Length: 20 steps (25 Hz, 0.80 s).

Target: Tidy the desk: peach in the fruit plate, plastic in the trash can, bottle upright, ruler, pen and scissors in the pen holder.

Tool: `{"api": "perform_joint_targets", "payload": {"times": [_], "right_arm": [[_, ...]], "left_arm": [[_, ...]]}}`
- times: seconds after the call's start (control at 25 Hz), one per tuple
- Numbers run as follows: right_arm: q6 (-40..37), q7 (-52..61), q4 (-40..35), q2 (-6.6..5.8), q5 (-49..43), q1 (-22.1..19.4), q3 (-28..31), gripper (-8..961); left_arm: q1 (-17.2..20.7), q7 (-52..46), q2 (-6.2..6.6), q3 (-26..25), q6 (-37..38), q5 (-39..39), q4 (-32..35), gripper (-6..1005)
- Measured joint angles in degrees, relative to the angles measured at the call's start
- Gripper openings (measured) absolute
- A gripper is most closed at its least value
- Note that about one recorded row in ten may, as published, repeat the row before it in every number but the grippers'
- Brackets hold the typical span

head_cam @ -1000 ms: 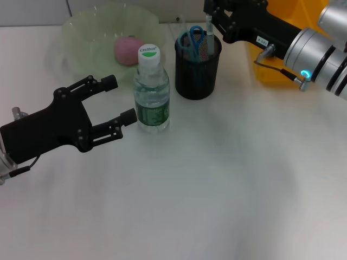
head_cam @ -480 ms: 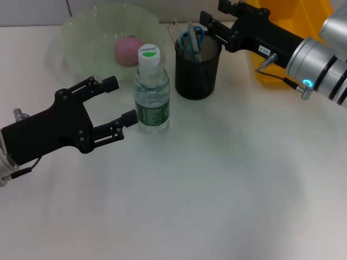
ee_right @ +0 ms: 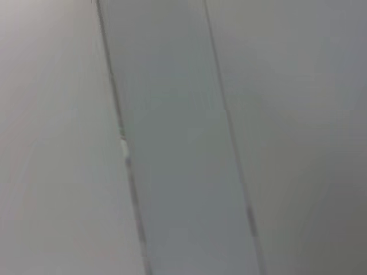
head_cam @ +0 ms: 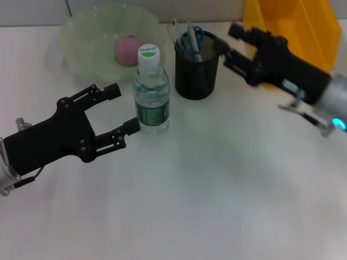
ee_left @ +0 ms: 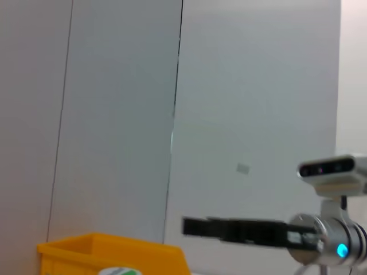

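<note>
Left tool (head_cam: pixel 126 109): fingers spread wide, holding nothing, hovering well above the surface (head_cam: pixel 217 189). The bottle (head_cam: pixel 151 92) stands upright just ahead of its fingertips, slightly to the lower-finger side, long axis vertical; we judge the left arm much the nearer to it. Clear plastic, green label, white cap, seated squarely. Beyond the bottle, the peach (head_cam: pixel 128 50) lies pink in the fruit plate (head_cam: pixel 81 38). Pen holder (head_cam: pixel 197 65): black mesh, upright, with blue-handled scissors (head_cam: pixel 191 37) and other long items we cannot tell apart. Right tool (head_cam: pixel 230 42): just beside the holder's rim, apart from it, empty; fingers look parted. Yellow trash can (head_cam: pixel 295 27) lies behind that arm
</note>
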Motion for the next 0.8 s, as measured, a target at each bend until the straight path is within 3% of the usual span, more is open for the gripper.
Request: {"api": "perform_joint_targets", "payload": {"times": [0.08, 0.12, 0.2, 0.32, 0.44, 0.64, 0.8], "right_arm": [[-3.79, 1.03, -0.86, -0.63, -3.13, -2.3, 0.3, 545], [-8.39, 1.4, -1.96, -1.57, -8.23, -4.36, 0.31, 549], [-9.73, 1.58, -2.35, -1.81, -10.01, -4.94, 0.3, 557], [-13.58, 6.0, -5.87, -2.34, -19.91, -7.06, 0.29, 569], [-13.81, 8.67, -8.49, -1.99, -24.82, -7.71, 0.28, 618], [-14.91, 6.87, -13.76, 0.2, -32.74, -10.15, 0.23, 698], [-19.67, 3.54, -13.58, 0.27, -32.75, -10.53, 0.34, 763]], "left_arm": [[0.26, -0.22, 0.01, 0.07, 1.21, -0.22, -0.01, 802], [0.39, -0.39, 0.03, 0.14, 1.89, -0.22, -0.04, 802], [0.75, -1.08, 0.13, 0.19, 3.48, -0.24, -0.11, 802], [2.06, -2.04, 0.29, 0.37, 6.24, -0.09, -0.03, 802], [2.65, -2.26, 0.37, 0.9, 6.95, 0.13, 0.09, 802], [4.69, -2.74, 0.74, 5.56, 7.75, 0.26, 0.6, 802], [6.46, -2.75, 1.02, 6.91, 7.3, 1.54, 0.55, 802]]}}
